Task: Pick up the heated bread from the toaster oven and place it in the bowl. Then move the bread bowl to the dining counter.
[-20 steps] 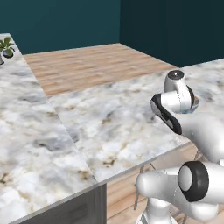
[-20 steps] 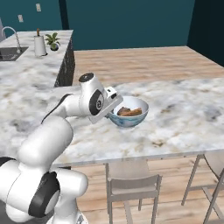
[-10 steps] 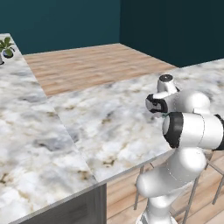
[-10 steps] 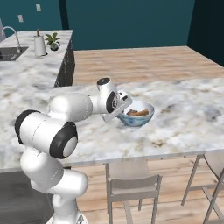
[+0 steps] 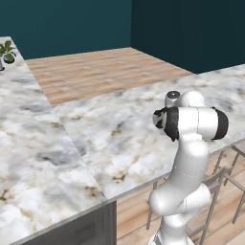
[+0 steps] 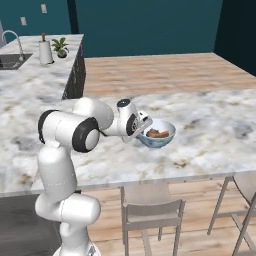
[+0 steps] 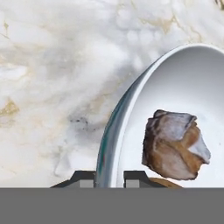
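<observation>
Pale bowl (image 6: 159, 133) resting on the marble dining counter (image 6: 210, 130), heated bread (image 7: 175, 145) inside; gripper (image 7: 108, 178) pinched around the bowl's near rim, fingers either side.

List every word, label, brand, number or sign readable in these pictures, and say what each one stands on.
None can be read. The bowl, the heated bread lying in it and the dining counter carry no lettering. The white arm and its gripper, whose fingers straddle the bowl's rim, bear no marking. Two small pale plates on the far wall look blank; any print there is too small to tell.
</observation>
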